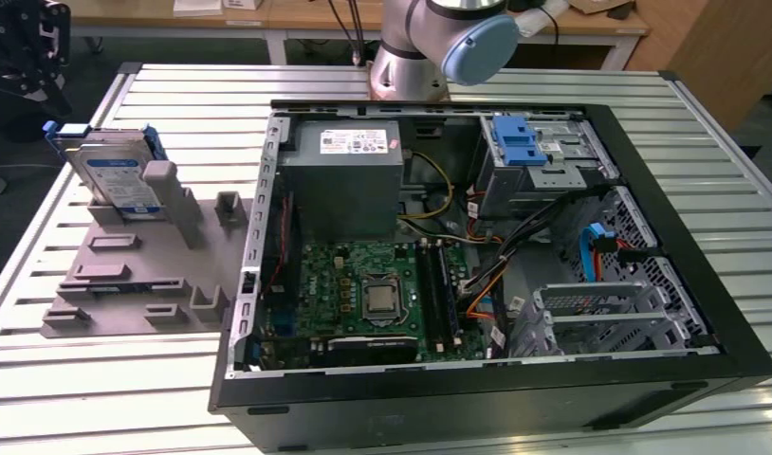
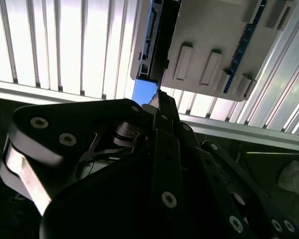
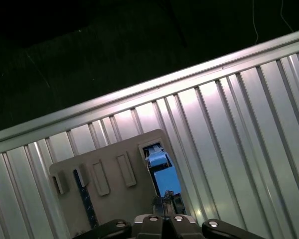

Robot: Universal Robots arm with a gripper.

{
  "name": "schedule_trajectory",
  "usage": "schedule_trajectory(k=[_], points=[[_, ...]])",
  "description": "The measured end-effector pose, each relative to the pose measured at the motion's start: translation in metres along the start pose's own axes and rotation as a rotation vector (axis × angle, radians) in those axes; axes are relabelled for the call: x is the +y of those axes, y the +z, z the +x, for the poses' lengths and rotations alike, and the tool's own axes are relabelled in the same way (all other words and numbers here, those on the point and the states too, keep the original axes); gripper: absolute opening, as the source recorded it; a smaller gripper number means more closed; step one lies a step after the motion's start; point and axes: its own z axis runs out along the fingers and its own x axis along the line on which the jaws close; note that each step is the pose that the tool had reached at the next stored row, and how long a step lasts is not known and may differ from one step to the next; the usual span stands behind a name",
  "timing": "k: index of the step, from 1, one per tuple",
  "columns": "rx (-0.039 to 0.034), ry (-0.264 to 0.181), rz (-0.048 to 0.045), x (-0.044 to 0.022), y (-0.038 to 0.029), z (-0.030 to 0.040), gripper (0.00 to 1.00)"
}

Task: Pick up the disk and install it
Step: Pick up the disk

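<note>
Disk (image 1: 118, 180) stands on edge in grey holder (image 1: 120, 284) on slatted worktop (image 1: 108, 398). Hand (image 3: 167, 204) hangs above its top edge, apart. Open or closed: cannot tell.

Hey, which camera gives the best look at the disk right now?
The exterior view: the disk stands on edge in the grey holder, its label facing the camera. Both wrist views look down on it end-on, catching little beyond its blue carrier.

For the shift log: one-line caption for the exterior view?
Disk stands upright in grey fixture, at the exterior view's left of the open computer case.
</note>
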Motion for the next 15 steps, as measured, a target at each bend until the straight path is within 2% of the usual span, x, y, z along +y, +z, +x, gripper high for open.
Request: schedule_trajectory(k=[2,10,15], points=[[0.0003,-0.022,-0.0004,0.0,0.0002,0.0,0.11],[0.0027,-0.161,-0.0037,0.0,0.0008,0.0,0.11],[0.0029,-0.181,-0.0044,0.0,0.0009,0.0,0.11]])
